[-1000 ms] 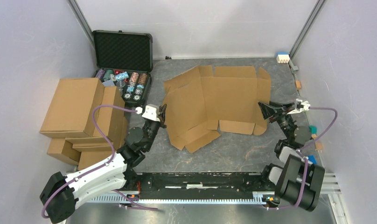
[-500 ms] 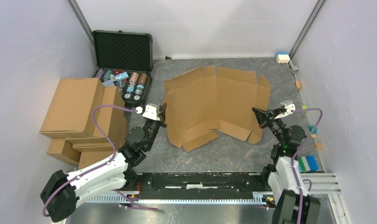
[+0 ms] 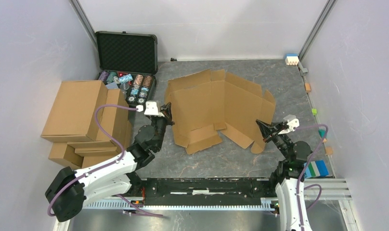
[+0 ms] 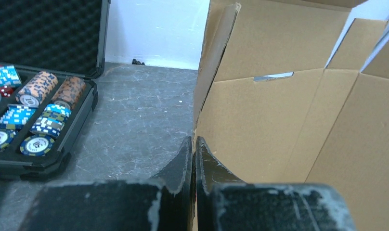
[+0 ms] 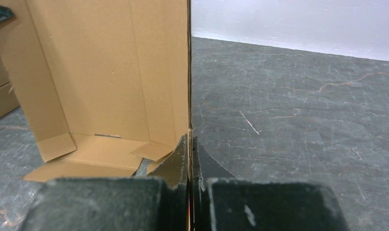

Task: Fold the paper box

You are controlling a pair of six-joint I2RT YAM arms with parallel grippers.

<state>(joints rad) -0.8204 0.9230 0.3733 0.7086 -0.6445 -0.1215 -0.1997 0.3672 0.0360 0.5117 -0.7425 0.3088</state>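
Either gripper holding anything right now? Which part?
Both hold the paper box. The left gripper is pinched shut on the outer edge of its left side panel, the right gripper on the outer edge of its right side panel.

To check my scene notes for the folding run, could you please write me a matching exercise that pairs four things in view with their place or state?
Things:
1. box
2. case
3. cartons
4. right end effector

Place or state:
A. stacked on the left
B. shut on the box's right edge
C. open, at the far left
D. in the middle, both sides raised

Pairs: 1-D, 2-C, 3-A, 4-B
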